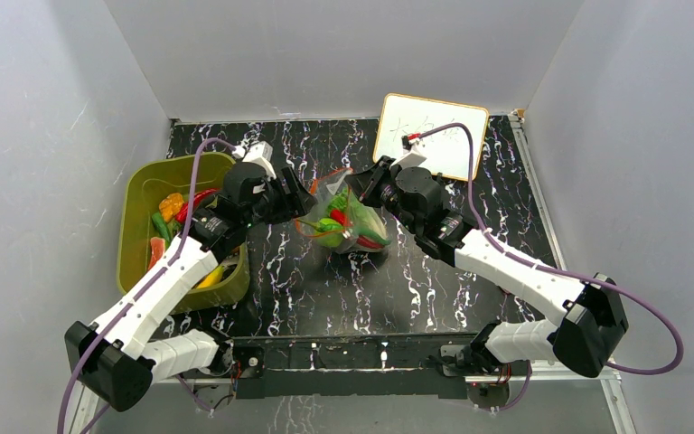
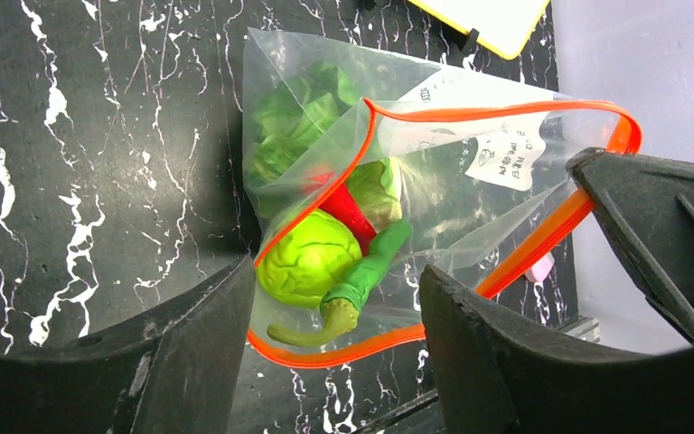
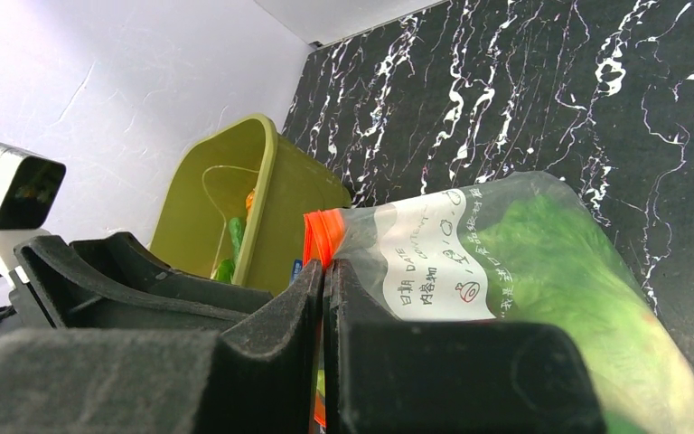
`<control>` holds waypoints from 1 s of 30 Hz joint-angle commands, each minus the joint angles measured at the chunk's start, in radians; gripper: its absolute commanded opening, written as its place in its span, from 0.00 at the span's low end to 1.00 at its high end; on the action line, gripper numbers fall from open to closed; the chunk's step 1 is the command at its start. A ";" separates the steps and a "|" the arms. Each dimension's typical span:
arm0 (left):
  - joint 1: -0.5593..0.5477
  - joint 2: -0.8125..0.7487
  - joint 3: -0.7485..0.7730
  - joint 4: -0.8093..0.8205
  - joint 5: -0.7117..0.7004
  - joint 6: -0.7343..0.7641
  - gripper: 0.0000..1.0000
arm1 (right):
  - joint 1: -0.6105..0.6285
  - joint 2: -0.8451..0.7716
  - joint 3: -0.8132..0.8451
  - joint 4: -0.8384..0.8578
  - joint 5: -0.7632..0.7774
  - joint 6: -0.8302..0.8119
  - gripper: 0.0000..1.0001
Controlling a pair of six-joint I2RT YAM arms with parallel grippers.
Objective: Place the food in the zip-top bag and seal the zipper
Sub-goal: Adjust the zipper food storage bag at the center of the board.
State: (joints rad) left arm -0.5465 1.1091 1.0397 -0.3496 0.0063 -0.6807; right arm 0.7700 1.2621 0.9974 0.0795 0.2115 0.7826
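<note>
Clear plastic, your zip-top bag (image 1: 348,217) lay in the middle of the black table (image 1: 416,289) with its mouth wide open. Your right gripper (image 3: 323,280) pinched the orange zipper (image 2: 497,110) at one corner. Your left gripper (image 2: 334,298) was spread wide at the mouth and held nothing. A green pepper (image 2: 361,280) lay right by the zipper. If you had pressed the zipper shut, it might have caught there and stayed open. More food (image 1: 167,212) sat in the green basket (image 1: 135,208).
</note>
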 commanded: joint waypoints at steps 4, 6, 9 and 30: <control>-0.003 -0.030 -0.019 -0.023 -0.018 -0.104 0.61 | -0.004 -0.006 0.021 0.115 0.005 0.003 0.00; -0.003 -0.039 -0.037 -0.022 -0.007 -0.132 0.61 | -0.004 -0.007 0.020 0.115 0.007 0.003 0.00; -0.002 -0.045 -0.075 0.011 -0.011 -0.158 0.62 | -0.004 -0.008 0.017 0.119 0.014 0.004 0.00; -0.003 0.052 -0.023 0.288 0.177 -0.091 0.00 | -0.003 0.015 0.011 0.183 -0.261 -0.066 0.00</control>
State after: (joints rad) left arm -0.5465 1.1210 0.9443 -0.1349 0.0719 -0.8341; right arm 0.7700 1.2758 0.9699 0.1375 0.0788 0.7704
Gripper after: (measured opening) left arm 0.066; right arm 0.009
